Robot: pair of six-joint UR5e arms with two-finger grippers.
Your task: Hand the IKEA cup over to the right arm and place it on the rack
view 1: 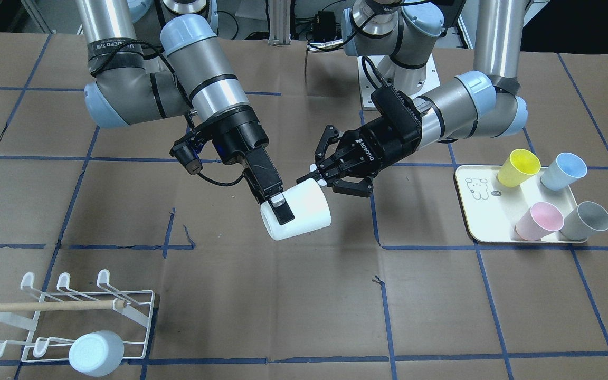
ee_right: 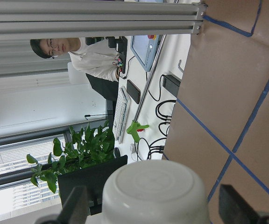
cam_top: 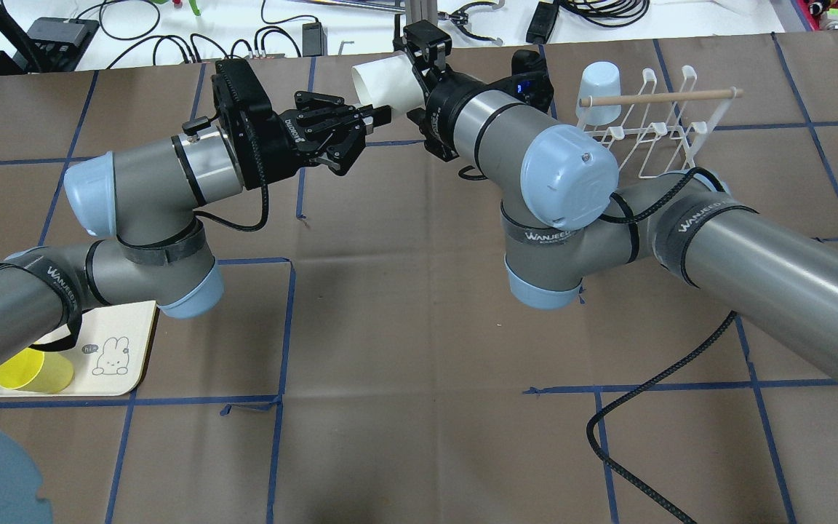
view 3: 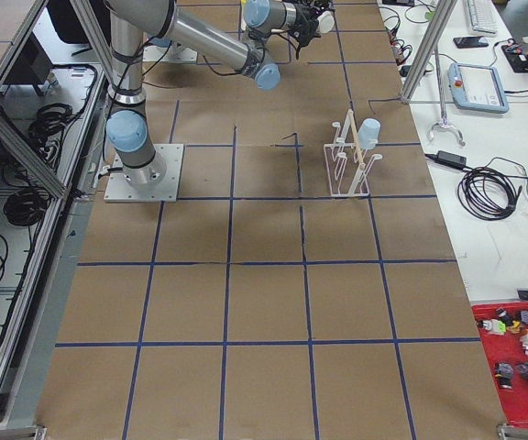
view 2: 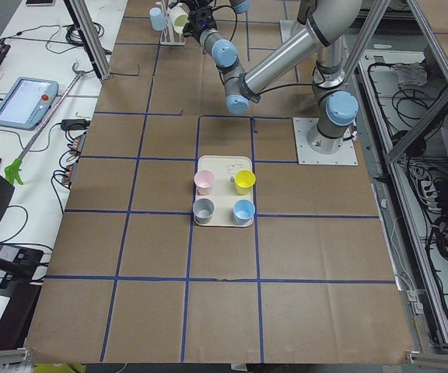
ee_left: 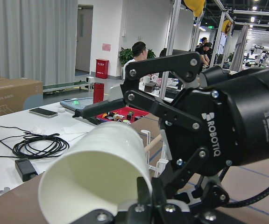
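Note:
The white IKEA cup (view 1: pixel 304 211) hangs on its side above the middle of the table. My right gripper (view 1: pixel 288 211) is open around its base end, one finger pad along the cup wall. In the right wrist view the cup's base (ee_right: pixel 153 186) sits between my fingers. My left gripper (view 1: pixel 321 174) is shut on the cup's rim. In the left wrist view the cup's mouth (ee_left: pixel 92 177) faces the camera. The white wire rack (view 1: pixel 103 277) with its wooden dowel (view 1: pixel 45 305) stands on the robot's right and holds a pale-blue cup (view 1: pixel 95 352).
A cream tray (view 1: pixel 486 211) on the robot's left carries a yellow cup (view 1: pixel 518 168), a blue cup (view 1: pixel 562 171), a pink cup (view 1: pixel 539 220) and a grey cup (view 1: pixel 585 220). Brown board with blue tape lines lies between the arms and the rack (cam_top: pixel 663 129).

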